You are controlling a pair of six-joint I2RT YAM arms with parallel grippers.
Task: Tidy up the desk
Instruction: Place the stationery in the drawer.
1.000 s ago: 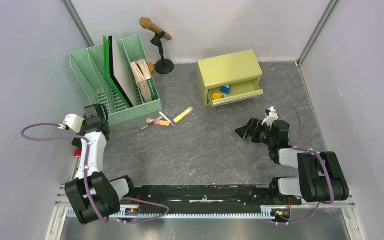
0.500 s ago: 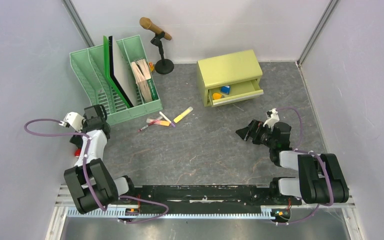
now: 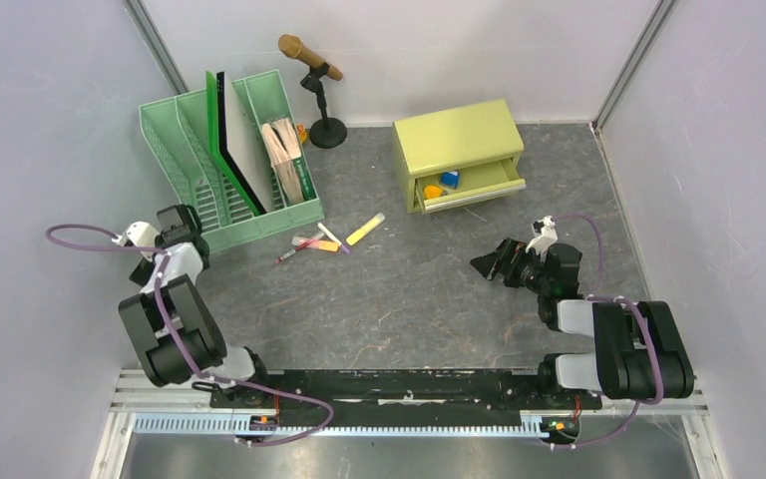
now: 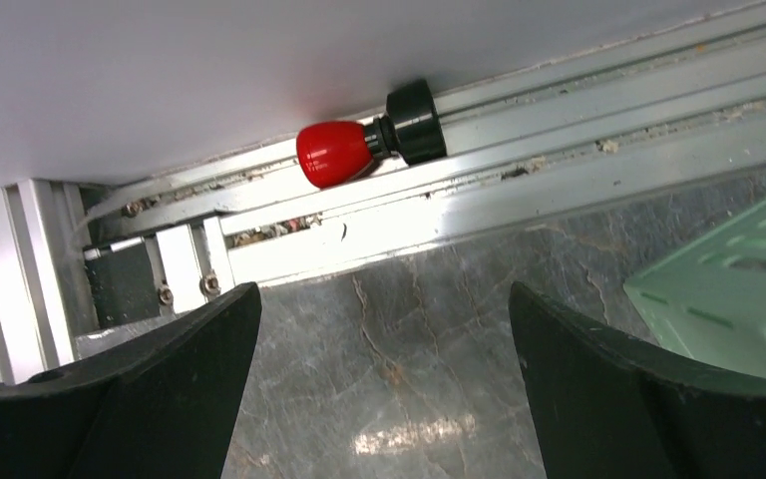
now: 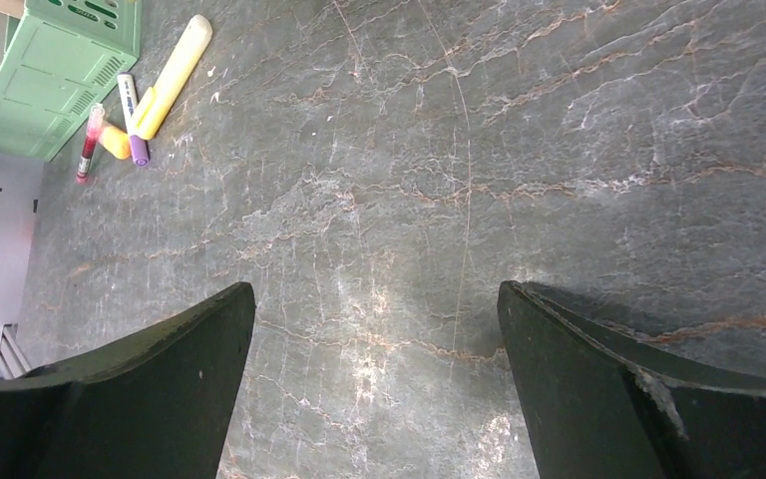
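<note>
Desk (image 3: pixel 409 299) is veined grey, cabinet (image 3: pixel 454 135) yellow-green.

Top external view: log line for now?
left fingers: open, empty, facing red knob | right fingers: open, empty, above desk | markers loose beside file rack | drawer open

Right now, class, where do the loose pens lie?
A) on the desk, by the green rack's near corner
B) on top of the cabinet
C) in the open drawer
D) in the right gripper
A: the pens lie flat on the bare desk just off the rack's near corner, with no gripper touching them.
</note>
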